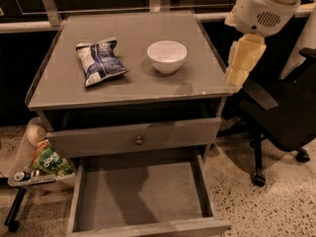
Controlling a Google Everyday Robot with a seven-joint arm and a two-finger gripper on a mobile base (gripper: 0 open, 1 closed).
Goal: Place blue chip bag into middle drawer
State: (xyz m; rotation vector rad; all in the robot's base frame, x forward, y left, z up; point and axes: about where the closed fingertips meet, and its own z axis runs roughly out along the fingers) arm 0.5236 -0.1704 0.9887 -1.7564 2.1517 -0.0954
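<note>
The blue chip bag (pixel 99 61) lies flat on the left part of the grey cabinet top (pixel 133 90), left of a white bowl (pixel 167 56). The middle drawer (pixel 143 196) is pulled out below, with a bare flat floor and low side walls. My gripper (pixel 241 63) hangs from the white arm at the cabinet's right edge, to the right of the bowl, far from the bag. It holds nothing that I can see.
A closed drawer front with a small round knob (pixel 139 140) sits above the open drawer. A black office chair (pixel 281 117) stands to the right. A tray with a green snack bag (pixel 49 162) sits low on the left. A rail (pixel 29 26) runs behind the cabinet.
</note>
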